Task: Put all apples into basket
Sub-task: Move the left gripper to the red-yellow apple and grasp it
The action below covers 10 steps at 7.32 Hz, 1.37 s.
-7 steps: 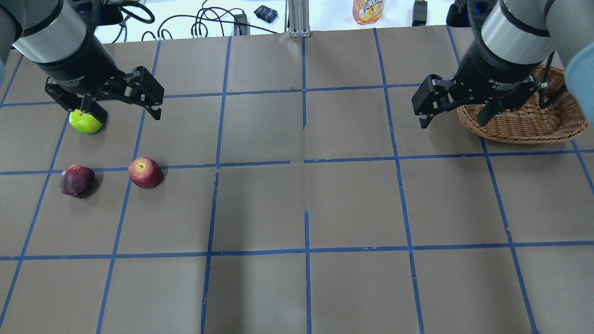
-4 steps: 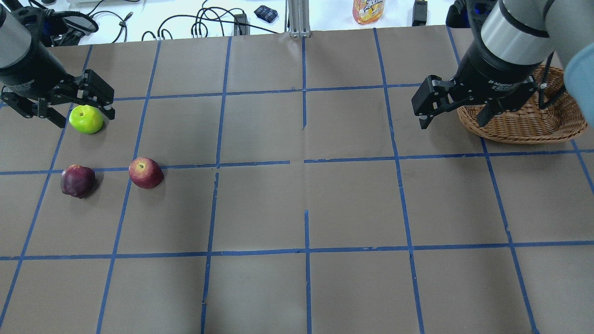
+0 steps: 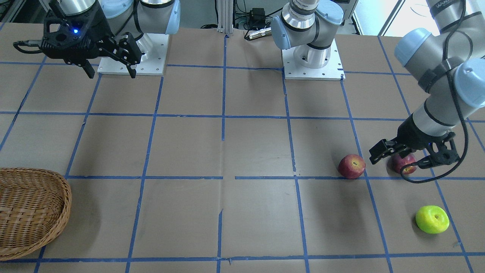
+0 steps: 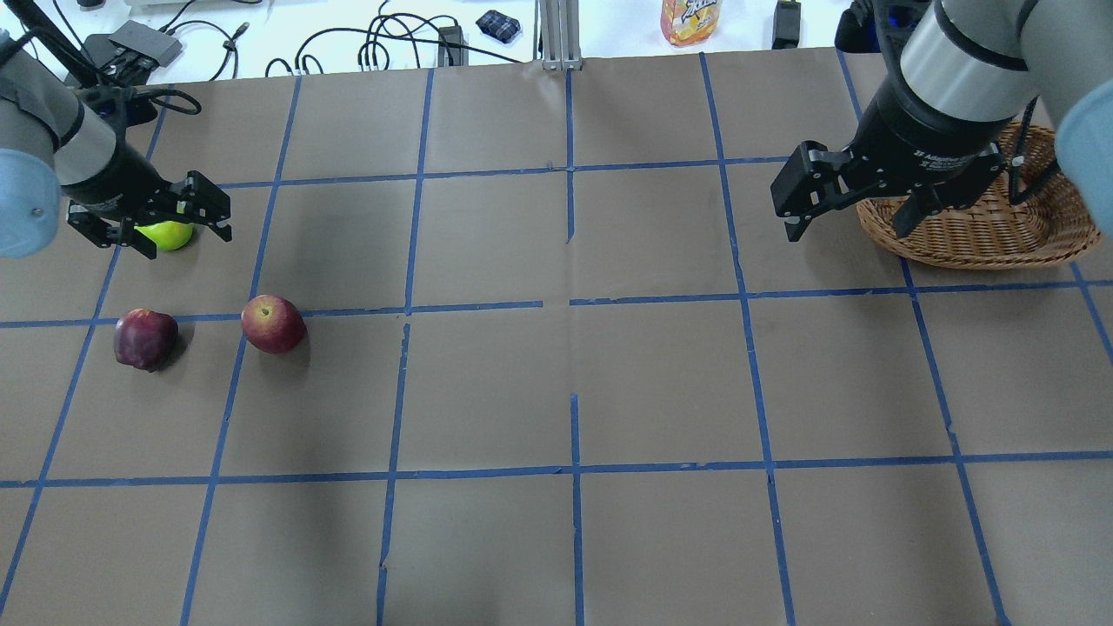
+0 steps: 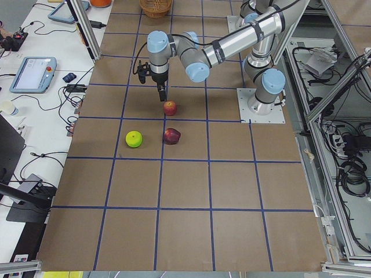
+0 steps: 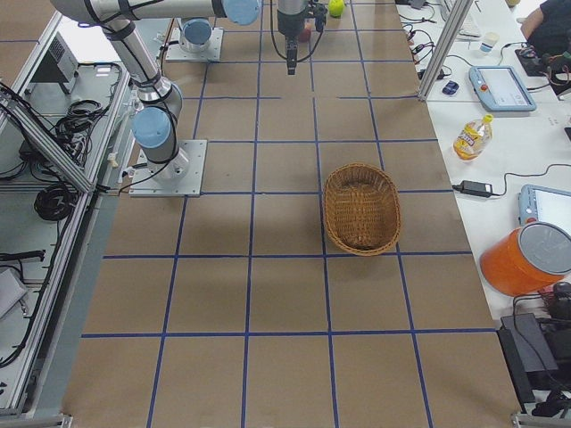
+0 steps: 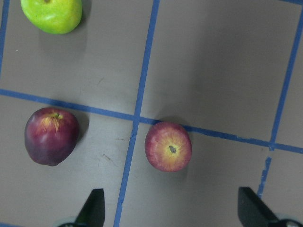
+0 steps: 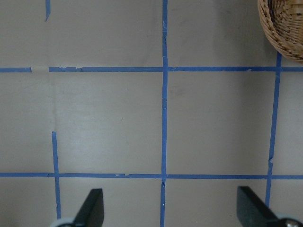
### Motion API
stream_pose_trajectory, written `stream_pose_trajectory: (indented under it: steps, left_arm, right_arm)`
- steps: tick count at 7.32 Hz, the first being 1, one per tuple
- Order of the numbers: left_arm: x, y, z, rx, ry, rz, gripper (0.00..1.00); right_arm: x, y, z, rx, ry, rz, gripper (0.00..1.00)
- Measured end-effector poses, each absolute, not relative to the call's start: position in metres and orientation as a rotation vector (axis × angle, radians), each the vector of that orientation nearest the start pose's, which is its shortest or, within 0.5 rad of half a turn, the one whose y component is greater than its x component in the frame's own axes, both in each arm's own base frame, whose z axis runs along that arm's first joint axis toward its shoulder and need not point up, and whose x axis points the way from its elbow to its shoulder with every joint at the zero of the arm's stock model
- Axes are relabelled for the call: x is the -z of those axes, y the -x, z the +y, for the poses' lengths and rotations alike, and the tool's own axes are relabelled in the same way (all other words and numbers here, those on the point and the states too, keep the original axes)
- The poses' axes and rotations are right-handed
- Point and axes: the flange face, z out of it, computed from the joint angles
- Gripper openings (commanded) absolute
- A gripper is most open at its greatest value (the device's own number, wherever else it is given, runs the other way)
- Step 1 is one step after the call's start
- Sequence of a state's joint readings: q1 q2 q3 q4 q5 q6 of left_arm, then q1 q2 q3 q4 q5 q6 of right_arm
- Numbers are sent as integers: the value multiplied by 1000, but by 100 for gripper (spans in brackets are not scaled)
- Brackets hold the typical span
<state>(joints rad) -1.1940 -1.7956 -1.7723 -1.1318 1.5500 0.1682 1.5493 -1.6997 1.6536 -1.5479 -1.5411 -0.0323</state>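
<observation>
We are finding the left gripper [image 7: 173,213] hovering above the table [image 4: 661,382] with its jaws spread wide and nothing between them. The right gripper [image 4: 848,228] is hanging high above the table, well away from the basket [image 4: 983,235], likewise spread and empty. All three apples are lying on the table at the robot's left end, well apart from the basket at its right end: the red apple [image 7: 168,145], the maroon apple [image 7: 51,136] and the green apple [image 7: 52,14].

Risks we are noting:
- No apple is sitting centred between the left fingers. In the wrist view the red apple is lying nearest their line but off it. A descent from here, in our judgement, is likely to bring a finger down on fruit.
- The apples are round and resting loose, and the red and maroon ones are lying near each other. A nudge could send one rolling into its neighbour or away.
- The carry to the basket is crossing the whole table, so a shallow pinch could slip on the way.
- The right gripper, parked high at the basket's end of the table, could be obstructing the drop.

Against the overhead pictures of one second and half a second ago, the left gripper is showing smaller and has shifted outward, which we are reading as a descent. It is now covering part of the green apple. The apples, the basket and the right gripper have not moved.
</observation>
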Motion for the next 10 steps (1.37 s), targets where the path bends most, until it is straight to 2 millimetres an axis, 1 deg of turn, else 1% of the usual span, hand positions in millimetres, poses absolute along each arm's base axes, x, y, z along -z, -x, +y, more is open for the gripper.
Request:
stream_pose_trajectory:
  steps: [1,2,3,5,6,7,8,9,10]
  left_arm:
    - [-293,-80,-571,24,329,3141,100]
    - [-276,-81,-577,33,330,3139,100]
    - [-262,-77,-581,20,333,3141,100]
    - [-226,-62,-577,-41,373,3145,100]
    - [-209,-57,-574,-41,387,3141,100]
    - [-195,-54,-568,-57,395,3138,100]
    - [-188,-50,-564,-74,395,3135,100]
    - [-187,-43,-562,-79,386,3131,89]
    - [-187,-37,-559,-82,372,3124,58]
  right_arm:
    - [-505,-127,-442,37,17,3112,100]
    - [-505,-127,-442,39,17,3112,100]
    - [-505,-126,-442,39,16,3112,100]
    - [-505,-126,-442,38,17,3113,100]
    - [-505,-126,-442,39,16,3113,100]
    - [-505,-126,-442,39,15,3113,100]
    - [-505,-126,-442,39,15,3113,100]
    - [-505,-126,-442,37,15,3113,100]
    - [-505,-126,-442,36,16,3113,100]
